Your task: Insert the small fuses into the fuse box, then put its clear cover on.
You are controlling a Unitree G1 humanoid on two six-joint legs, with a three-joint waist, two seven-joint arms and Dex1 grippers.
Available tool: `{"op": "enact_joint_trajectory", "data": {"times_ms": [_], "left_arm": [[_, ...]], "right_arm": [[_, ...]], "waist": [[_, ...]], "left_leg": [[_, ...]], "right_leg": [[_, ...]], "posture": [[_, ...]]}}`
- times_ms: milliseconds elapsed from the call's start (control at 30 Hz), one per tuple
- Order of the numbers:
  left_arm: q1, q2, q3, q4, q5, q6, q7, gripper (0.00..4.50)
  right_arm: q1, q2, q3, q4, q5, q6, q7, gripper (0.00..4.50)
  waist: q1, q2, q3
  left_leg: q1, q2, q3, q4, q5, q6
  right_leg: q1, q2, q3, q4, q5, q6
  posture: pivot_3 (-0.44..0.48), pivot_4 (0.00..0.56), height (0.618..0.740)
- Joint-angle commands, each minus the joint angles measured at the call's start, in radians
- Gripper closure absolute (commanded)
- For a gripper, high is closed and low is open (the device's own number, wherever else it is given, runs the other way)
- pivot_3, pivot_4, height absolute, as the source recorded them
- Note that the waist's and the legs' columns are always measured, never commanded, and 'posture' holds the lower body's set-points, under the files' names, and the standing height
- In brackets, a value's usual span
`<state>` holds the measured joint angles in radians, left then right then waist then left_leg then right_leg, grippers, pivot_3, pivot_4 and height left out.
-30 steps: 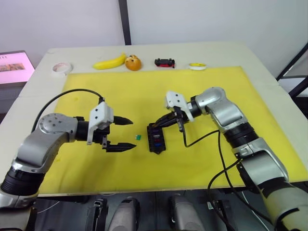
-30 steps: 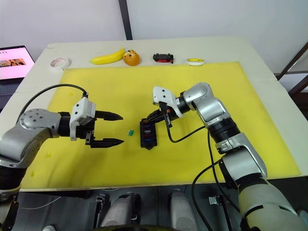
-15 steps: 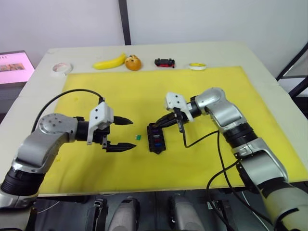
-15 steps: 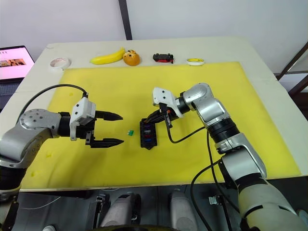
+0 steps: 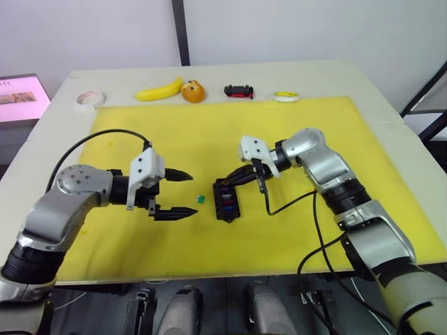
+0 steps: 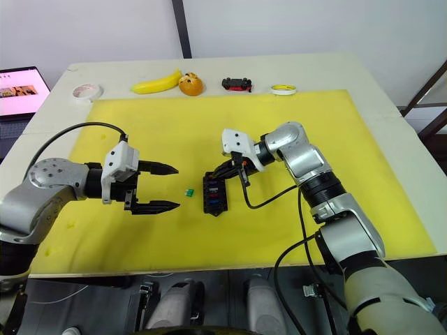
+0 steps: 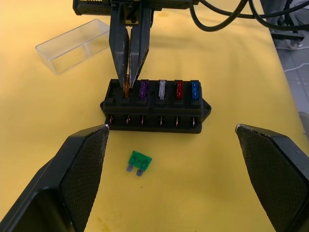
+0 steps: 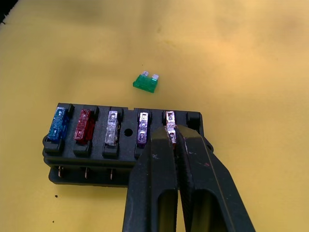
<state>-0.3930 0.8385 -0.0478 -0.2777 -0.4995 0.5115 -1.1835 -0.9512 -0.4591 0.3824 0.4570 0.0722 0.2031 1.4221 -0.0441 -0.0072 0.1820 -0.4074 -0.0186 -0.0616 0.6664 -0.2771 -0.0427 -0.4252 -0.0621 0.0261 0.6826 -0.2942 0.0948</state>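
The black fuse box lies mid-mat on the yellow mat. Blue, red, clear, purple and amber fuses stand in one row of its slots. My right gripper is shut, its tips pinching the top of the amber fuse next to the empty end slot. A loose green fuse lies flat on the mat just left of the box. My left gripper hovers open beside it, fingers wide apart with nothing between them. The clear cover lies on the mat beyond the box, next to the right gripper.
Along the table's far edge sit a white tape roll, a banana, an orange, a black-and-red toy car and a yellow tape roll. A lit screen stands off the left side.
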Motion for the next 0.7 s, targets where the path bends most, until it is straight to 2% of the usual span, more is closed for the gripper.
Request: {"op": "enact_joint_trajectory", "data": {"times_ms": [33, 433, 700], "left_arm": [[0.004, 0.001, 0.018, -0.02, -0.001, -0.018, 0.002, 0.1], [-0.004, -0.007, 0.011, -0.011, 0.003, -0.023, 0.004, 0.1], [-0.008, -0.017, 0.01, -0.005, 0.013, -0.026, 0.003, 0.1]], "right_arm": [[0.008, -0.003, 0.026, 0.008, -0.038, 0.021, 0.002, 4.5], [-0.009, -0.014, 0.031, -0.057, -0.041, 0.102, 0.029, 4.5], [-0.048, -0.014, 0.026, -0.053, -0.042, 0.082, 0.07, 4.5]], "waist": [[0.0, 0.0, 0.0], [0.0, 0.0, 0.0], [0.0, 0.0, 0.0]], "left_leg": [[0.0, 0.0, 0.0, 0.0, 0.0, 0.0], [0.0, 0.0, 0.0, 0.0, 0.0, 0.0], [0.0, 0.0, 0.0, 0.0, 0.0, 0.0]], "right_leg": [[0.0, 0.0, 0.0, 0.0, 0.0, 0.0], [0.0, 0.0, 0.0, 0.0, 0.0, 0.0], [0.0, 0.0, 0.0, 0.0, 0.0, 0.0]], "posture": [[0.0, 0.15, 0.74], [0.0, 0.15, 0.74], [0.0, 0.15, 0.74]]}}
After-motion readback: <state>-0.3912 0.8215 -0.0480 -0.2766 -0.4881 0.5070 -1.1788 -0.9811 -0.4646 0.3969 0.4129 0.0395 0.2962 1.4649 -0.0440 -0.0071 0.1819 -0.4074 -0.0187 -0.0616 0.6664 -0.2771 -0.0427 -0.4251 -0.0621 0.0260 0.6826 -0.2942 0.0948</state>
